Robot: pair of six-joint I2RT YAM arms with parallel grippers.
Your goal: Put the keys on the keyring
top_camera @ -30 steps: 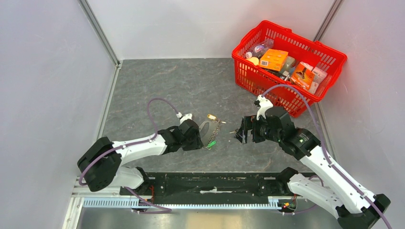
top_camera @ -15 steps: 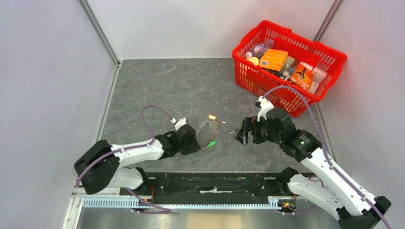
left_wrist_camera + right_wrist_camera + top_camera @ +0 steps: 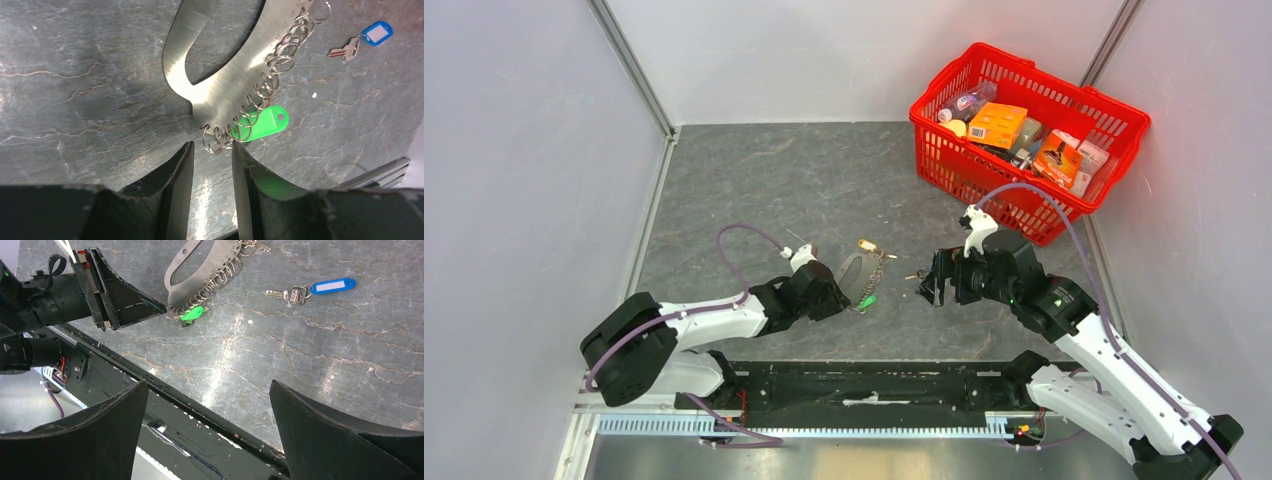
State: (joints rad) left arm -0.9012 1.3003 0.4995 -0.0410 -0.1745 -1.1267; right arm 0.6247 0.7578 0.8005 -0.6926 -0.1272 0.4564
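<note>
1. Poising the left gripper (image 3: 210, 147) at bottom centre of its wrist view, fingers narrowly parted, tips at the end rings of the keyring (image 3: 220, 95); contact unclear.
2. Showing a green tag (image 3: 262, 123) hanging on those rings.
3. Hovering the right gripper (image 3: 208, 385) wide open, holding nothing.
4. Lying loose upper right, apart from the keyring: a blue-tagged key (image 3: 292, 293).

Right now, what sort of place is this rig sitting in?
Probably a robot test cell in a lab, not a home or shop: bare white panel walls framed by aluminium posts, a grey slab tabletop, and a red shopping basket of assorted props.
</note>
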